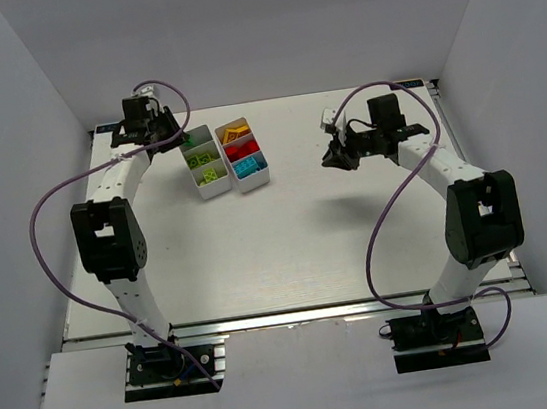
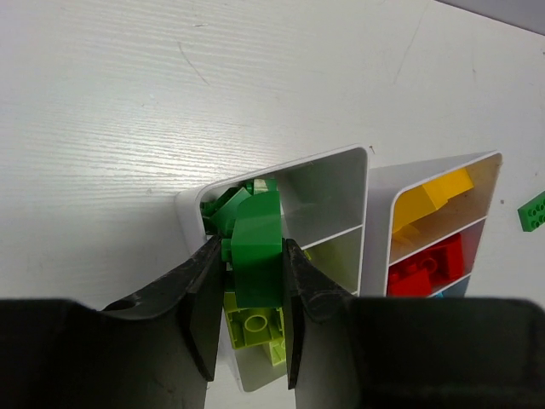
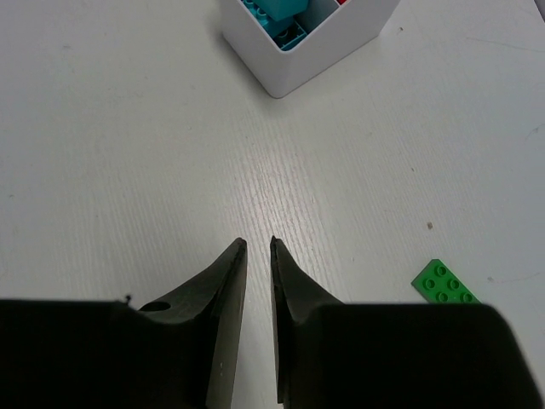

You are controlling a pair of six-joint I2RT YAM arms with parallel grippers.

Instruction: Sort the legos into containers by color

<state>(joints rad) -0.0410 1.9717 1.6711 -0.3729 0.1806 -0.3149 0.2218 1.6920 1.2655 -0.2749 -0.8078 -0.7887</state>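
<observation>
Nearly done: the left gripper (image 2: 254, 285) pinched a dark green brick (image 2: 258, 250) between its fingers, above the left tray (image 2: 328, 183). Beside the right gripper (image 3: 256, 247) (nearly shut, empty) lay one green plate (image 3: 444, 284), unsorted.

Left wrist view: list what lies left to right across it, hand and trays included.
Left finger → dark green brick held between the fingers → right finger → left tray → right tray with yellow and red bricks → loose green brick at the right edge.
</observation>
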